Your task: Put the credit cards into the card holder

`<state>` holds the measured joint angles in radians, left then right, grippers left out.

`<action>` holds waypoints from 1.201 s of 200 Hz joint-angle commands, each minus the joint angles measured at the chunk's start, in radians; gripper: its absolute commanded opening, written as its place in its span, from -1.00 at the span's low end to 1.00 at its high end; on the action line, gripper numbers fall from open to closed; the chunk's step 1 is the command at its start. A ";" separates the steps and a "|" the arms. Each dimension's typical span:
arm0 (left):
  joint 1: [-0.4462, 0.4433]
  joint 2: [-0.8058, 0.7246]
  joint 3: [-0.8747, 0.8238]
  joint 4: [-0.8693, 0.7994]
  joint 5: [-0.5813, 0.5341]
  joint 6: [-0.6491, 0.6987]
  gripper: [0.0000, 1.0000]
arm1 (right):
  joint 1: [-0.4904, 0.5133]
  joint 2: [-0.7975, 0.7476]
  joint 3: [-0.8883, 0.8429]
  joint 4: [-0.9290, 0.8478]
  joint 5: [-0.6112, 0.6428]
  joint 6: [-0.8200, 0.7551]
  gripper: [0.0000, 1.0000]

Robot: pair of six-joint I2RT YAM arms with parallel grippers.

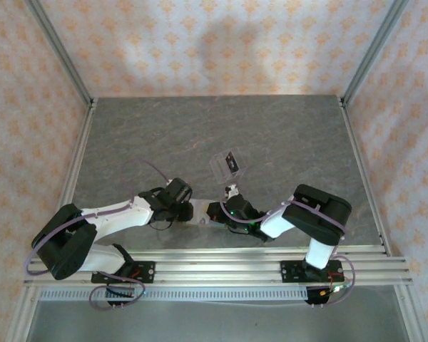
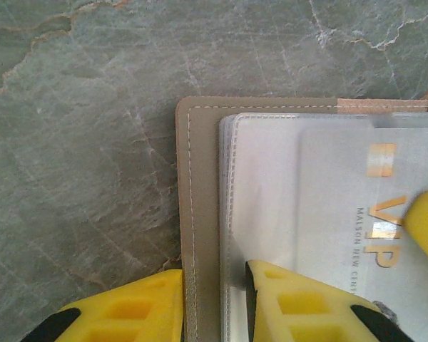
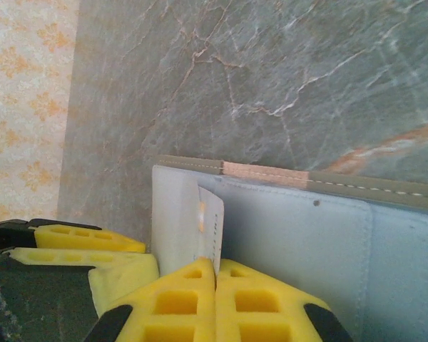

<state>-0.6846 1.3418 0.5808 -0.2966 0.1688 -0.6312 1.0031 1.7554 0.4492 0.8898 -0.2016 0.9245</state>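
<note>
The card holder [image 2: 200, 214] lies open on the stone table, an olive-tan cover with clear plastic sleeves [image 2: 264, 199] inside. My left gripper [image 2: 210, 308] is part open over its left edge, one finger outside the cover and one on the sleeves. A pale credit card [image 2: 357, 214] with gold VIP lettering lies partly in a sleeve. My right gripper [image 3: 215, 285] is shut on that credit card [image 3: 210, 217], which stands on edge against the card holder [image 3: 271, 173]. In the top view the left gripper [image 1: 187, 211] and right gripper [image 1: 217, 212] meet over the card holder [image 1: 200, 216].
A clear slotted plastic stand [image 1: 221, 165] holding a dark card [image 1: 232, 162] stands just beyond the grippers. Metal rails [image 1: 221, 260] run along the near edge, with patterned walls on three sides. The left gripper's yellow fingers [image 3: 78, 239] sit close beside my right gripper.
</note>
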 commanded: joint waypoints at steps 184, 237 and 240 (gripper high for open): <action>0.023 -0.176 0.027 -0.159 -0.025 -0.057 -0.39 | 0.052 0.003 0.083 -0.272 0.059 0.039 -0.49; 0.068 -0.138 0.043 -0.156 0.006 -0.042 -0.49 | 0.052 -0.105 0.171 -0.538 0.085 -0.012 -0.39; 0.070 -0.134 0.045 -0.155 0.007 -0.041 -0.51 | 0.052 -0.111 0.178 -0.560 0.088 -0.016 -0.39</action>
<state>-0.6308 1.1828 0.6006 -0.4213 0.1585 -0.6800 1.0485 1.6989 0.5858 0.5854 -0.1471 0.9565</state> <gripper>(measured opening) 0.267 0.305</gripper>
